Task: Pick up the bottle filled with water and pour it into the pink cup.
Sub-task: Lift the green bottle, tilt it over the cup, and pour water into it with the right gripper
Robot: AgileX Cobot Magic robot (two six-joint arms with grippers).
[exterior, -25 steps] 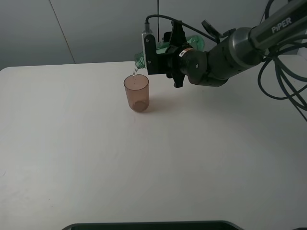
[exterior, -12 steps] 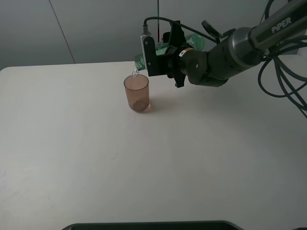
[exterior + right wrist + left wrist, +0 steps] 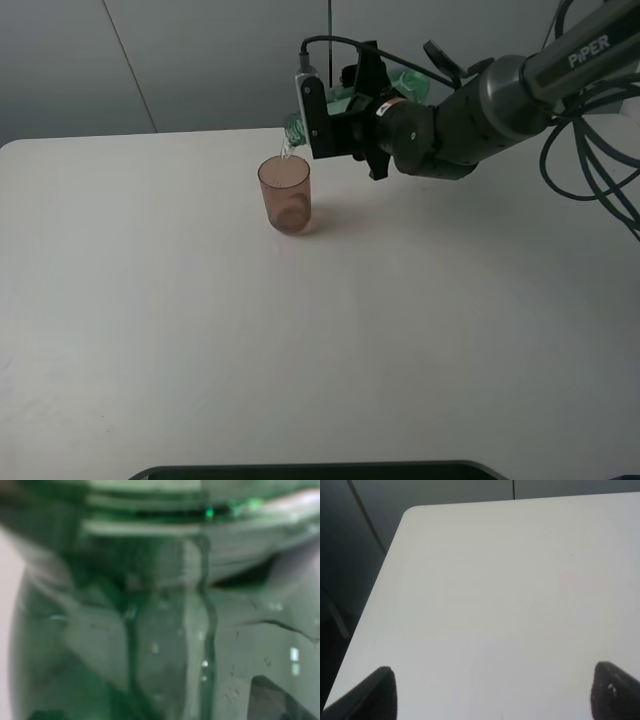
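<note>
Hand state: right hand (image 3: pixel 340 112) clenched around the body of the tall transparent green-tinted plastic bottle (image 3: pixel 293 126); its wrist view is filled with blurred green plastic (image 3: pixel 160 630).
Bottle pose: tipped close to horizontal, with the open mouth as the low end, just above the rim of the small translucent brownish-pink plastic cup (image 3: pixel 285 194).
Flow: thin water stream (image 3: pixel 284 150) runs from the mouth into the cup.
Cup: upright on the white table (image 3: pixel 300 350), towards the far edge.
Fill level: cannot tell.
Left hand: left hand (image 3: pixel 492 695) released, fingertips (image 3: pixel 380 690) spread wide above the table near its rounded corner, well apart from the cup.
</note>
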